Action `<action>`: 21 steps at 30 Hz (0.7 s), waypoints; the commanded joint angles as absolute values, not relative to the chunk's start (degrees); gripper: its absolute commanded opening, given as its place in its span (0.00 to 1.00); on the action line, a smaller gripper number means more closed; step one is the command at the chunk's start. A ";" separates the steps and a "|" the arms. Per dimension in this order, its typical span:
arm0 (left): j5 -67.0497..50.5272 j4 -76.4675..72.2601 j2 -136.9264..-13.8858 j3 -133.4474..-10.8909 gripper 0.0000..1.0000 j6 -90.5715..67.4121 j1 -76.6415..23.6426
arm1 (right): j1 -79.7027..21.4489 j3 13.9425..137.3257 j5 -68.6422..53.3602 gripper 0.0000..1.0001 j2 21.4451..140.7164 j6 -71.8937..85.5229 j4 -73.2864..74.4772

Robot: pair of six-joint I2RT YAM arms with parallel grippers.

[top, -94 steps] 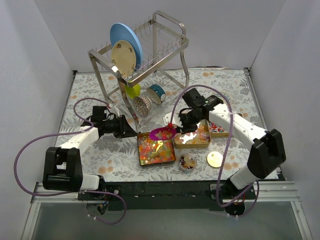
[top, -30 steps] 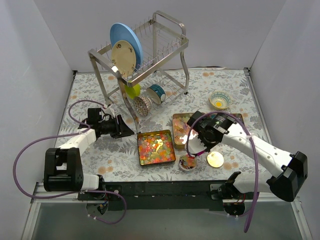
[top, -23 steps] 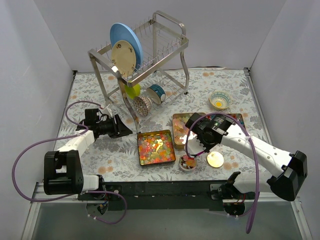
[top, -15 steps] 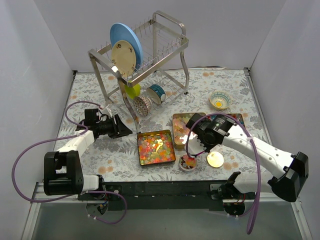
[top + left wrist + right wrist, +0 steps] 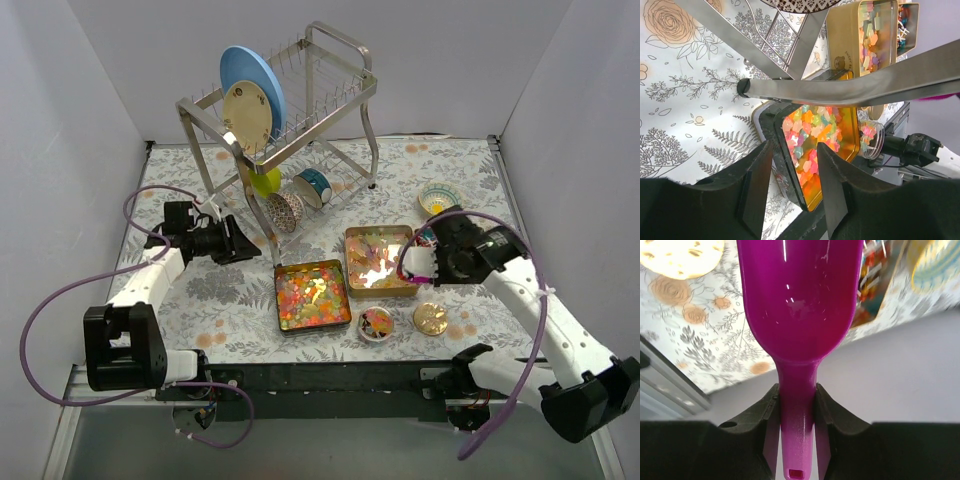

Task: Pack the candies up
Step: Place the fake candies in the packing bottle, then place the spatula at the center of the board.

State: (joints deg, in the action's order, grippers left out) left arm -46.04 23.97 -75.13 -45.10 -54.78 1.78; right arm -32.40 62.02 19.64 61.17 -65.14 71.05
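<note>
A gold square tin [image 5: 313, 295] holds mixed bright candies; it also shows in the left wrist view [image 5: 820, 145]. A second tin [image 5: 378, 258] holds yellow-orange gummies. Red-blue-white wrapped pieces [image 5: 872, 270] lie in a third tin, mostly hidden under my right arm in the top view. A small clear round jar [image 5: 376, 323] holds some candies. My right gripper [image 5: 425, 258] [image 5: 796, 390] is shut on the handle of the purple scoop [image 5: 800, 305], raised by the third tin. My left gripper [image 5: 243, 245] [image 5: 794, 147] is open and empty beside the rack leg.
The metal dish rack [image 5: 290, 110] with plates and cups stands at the back, its leg bars [image 5: 840, 87] close in front of my left fingers. A round gold lid [image 5: 431, 318] lies right of the jar. A small bowl [image 5: 438, 198] sits at the back right.
My right gripper has moved with the scoop from above the second tin to the right, beside the third tin. My left gripper has drawn back slightly away from the rack leg.
</note>
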 commanded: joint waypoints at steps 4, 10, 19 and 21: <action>-46.23 30.05 -72.77 -47.99 0.40 -53.35 2.46 | -4.07 61.70 4.76 0.01 58.62 -52.49 54.69; -45.70 33.04 -72.16 -50.54 0.40 -56.68 2.63 | 18.53 66.96 -4.56 0.01 70.38 -44.39 46.50; -47.20 34.88 -72.85 -51.41 0.40 -56.17 2.72 | 24.61 71.10 -5.80 0.01 89.37 -39.20 40.79; -47.11 35.59 -73.47 -51.85 0.40 -55.38 2.72 | 24.61 71.63 -6.68 0.01 92.89 -37.98 39.30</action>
